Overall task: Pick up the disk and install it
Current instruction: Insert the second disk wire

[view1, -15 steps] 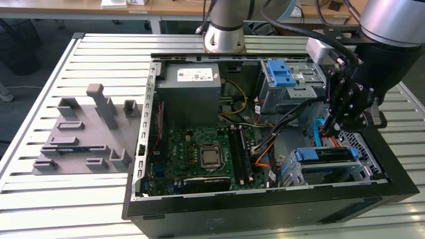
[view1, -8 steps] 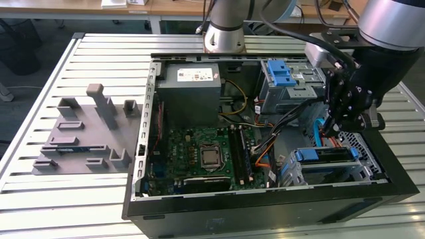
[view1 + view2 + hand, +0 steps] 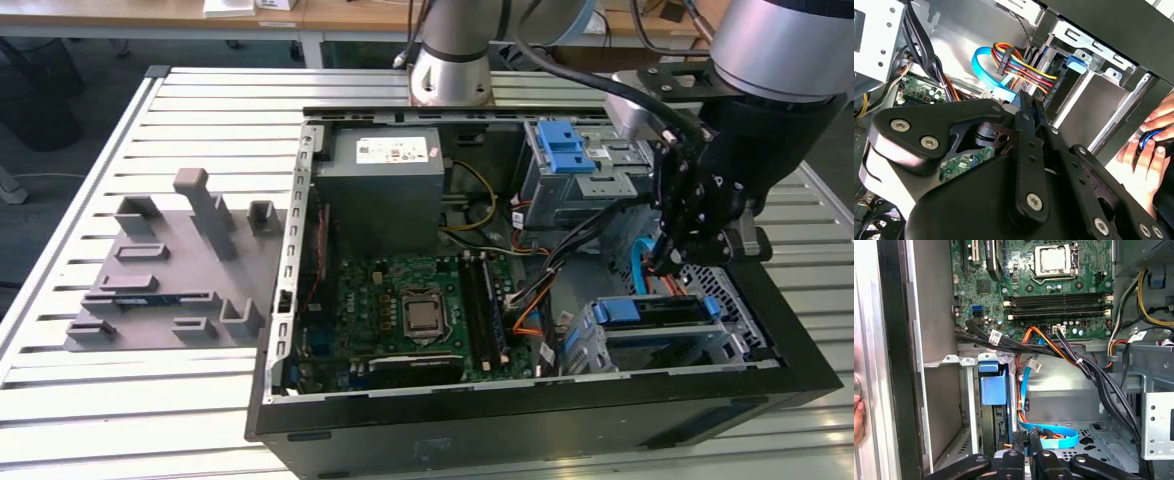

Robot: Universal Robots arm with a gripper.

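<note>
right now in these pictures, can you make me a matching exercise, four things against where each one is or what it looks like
Things:
1. tool
2. disk
3. grey tray
4. hand

Descriptions:
A. on the slatted table, at the exterior view's left of the computer case
B. resting outside the case wall, in the second wrist view
C. in the front bay, blue rails along its edges
D. black, lowered inside the open case above the drive bays

Pairs: 1-D, 2-C, 3-A, 4-B
</note>
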